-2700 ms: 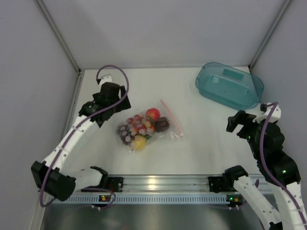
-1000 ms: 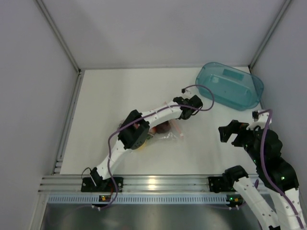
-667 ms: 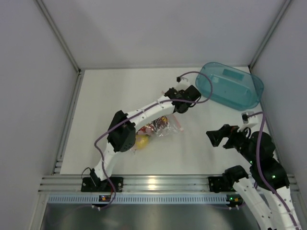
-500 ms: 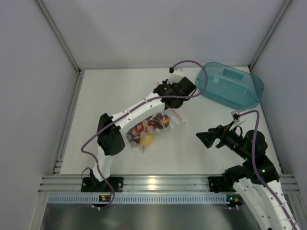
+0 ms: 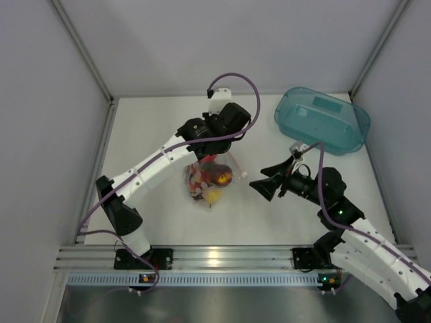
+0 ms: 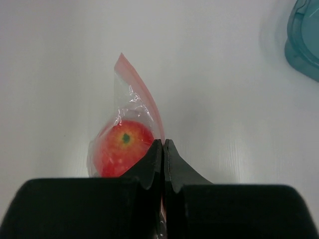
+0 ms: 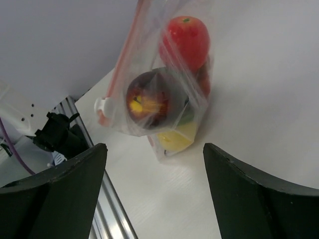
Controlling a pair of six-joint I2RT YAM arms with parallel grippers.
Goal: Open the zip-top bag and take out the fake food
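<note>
The zip-top bag (image 5: 209,178) hangs upright from my left gripper (image 5: 214,151), its lower end down at the white table. In the left wrist view the left gripper (image 6: 163,143) is shut on the pink zip strip (image 6: 142,89), with the red apple (image 6: 124,144) just below inside the bag. The fake food is all inside the bag (image 7: 164,84): red apple (image 7: 184,40), a dark fruit (image 7: 149,102) and the yellow lemon (image 7: 174,140). My right gripper (image 5: 264,180) stands open just right of the bag, facing it and apart from it, with nothing between its fingers (image 7: 65,189).
A teal translucent tub (image 5: 323,121) lies at the back right. The metal rail (image 5: 215,259) runs along the near edge, also seen in the right wrist view (image 7: 107,209). Grey walls close the left, back and right sides.
My left arm has lifted the bag by its zip strip and swung its top back and left. My right arm has reached left towards the bag, and its jaws have narrowed a little.
</note>
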